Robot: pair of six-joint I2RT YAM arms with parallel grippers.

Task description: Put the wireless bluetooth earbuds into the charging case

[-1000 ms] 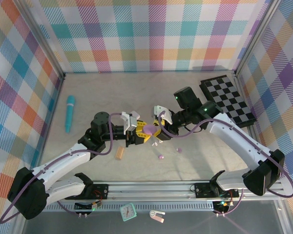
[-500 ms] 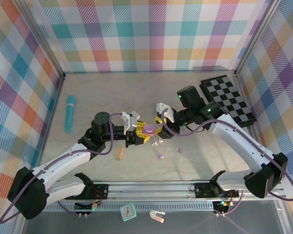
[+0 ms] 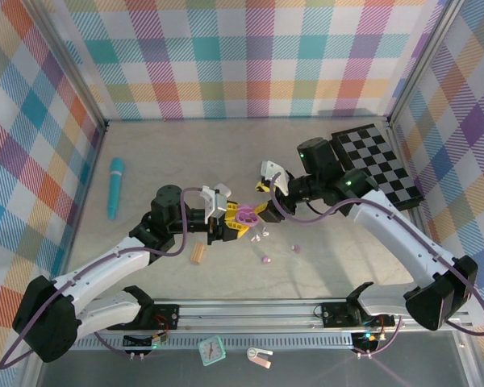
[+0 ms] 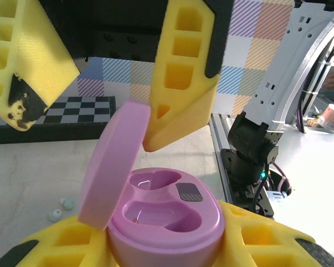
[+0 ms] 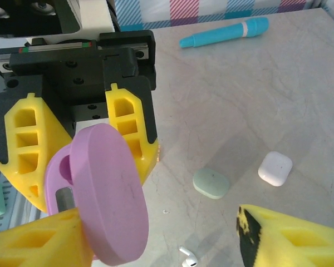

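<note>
Purple earbuds (image 3: 265, 260) not seated yet. They lie loose on the table (image 3: 169, 153), just past the left gripper (image 3: 232, 219) fingertips and below the right gripper (image 3: 264, 184). Pale greenish buds (image 4: 55, 214) and a white earbud (image 5: 186, 257) are loose nearby too.

Left gripper: clamped on the base of the purple charging case (image 4: 167, 219), which is held clear of the table with its sockets facing up. Reads as a hold so the other arm can take the case. Both sockets look empty.

Lid (image 4: 114, 167) stands hinged up, roughly upright, outer face toward the right gripper. That leaves the sockets exposed.

Right gripper: jaws wide apart, nothing gripped. The lid sits between its fingers and one fingertip is right at the lid's rim. Can't tell if it's touching. My read: lid duty, not picking.

Next call: right gripper closes on the case, then the left one lets go. A bud is a tiny part, and its orientation matters for the socket. Risk: lid flops shut once unsupported.
</note>
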